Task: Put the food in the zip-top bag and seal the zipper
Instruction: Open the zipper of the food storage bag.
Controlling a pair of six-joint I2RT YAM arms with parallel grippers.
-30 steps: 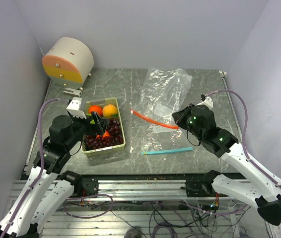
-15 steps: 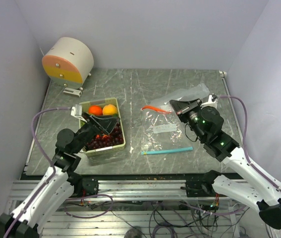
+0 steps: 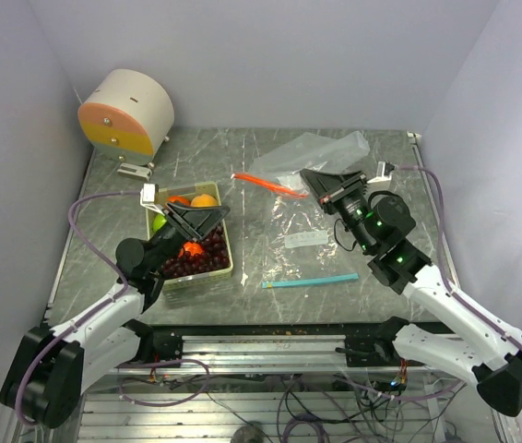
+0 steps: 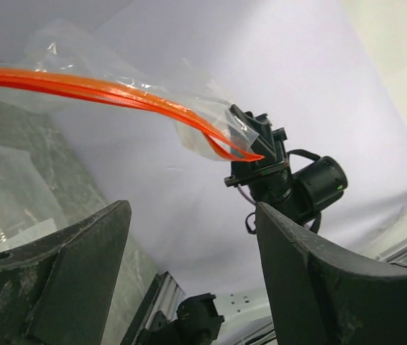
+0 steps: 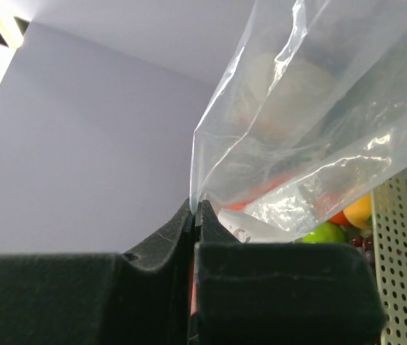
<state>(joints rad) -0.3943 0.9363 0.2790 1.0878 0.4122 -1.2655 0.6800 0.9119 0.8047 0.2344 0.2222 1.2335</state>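
Note:
The food lies in a pale basket (image 3: 193, 280): an orange fruit (image 3: 206, 199), a red-orange one (image 3: 178, 198), a green piece (image 3: 159, 222) and dark grapes (image 3: 201, 261). My left gripper (image 3: 198, 212) hangs over the basket, tilted up towards the right, open with nothing between its fingers (image 4: 193, 215). My right gripper (image 3: 307, 176) is shut on the zip-top bag (image 3: 312, 152) at its mouth (image 5: 195, 205) and holds it off the table. The zipper's red-orange strip (image 3: 263, 182) juts left from that grip (image 4: 117, 92). Another bag's teal strip (image 3: 310, 281) lies on the table.
A round cream and orange drum (image 3: 127, 113) stands at the back left. Lavender walls close in the left, back and right. The arms' metal rail (image 3: 270, 341) runs along the near edge. Through the bag (image 5: 318, 129) the right wrist view shows the basket (image 5: 394, 237).
My right gripper has lifted the bag's mouth up and towards the back left. My left gripper has swung up over the basket to point right, its jaws a little narrower.

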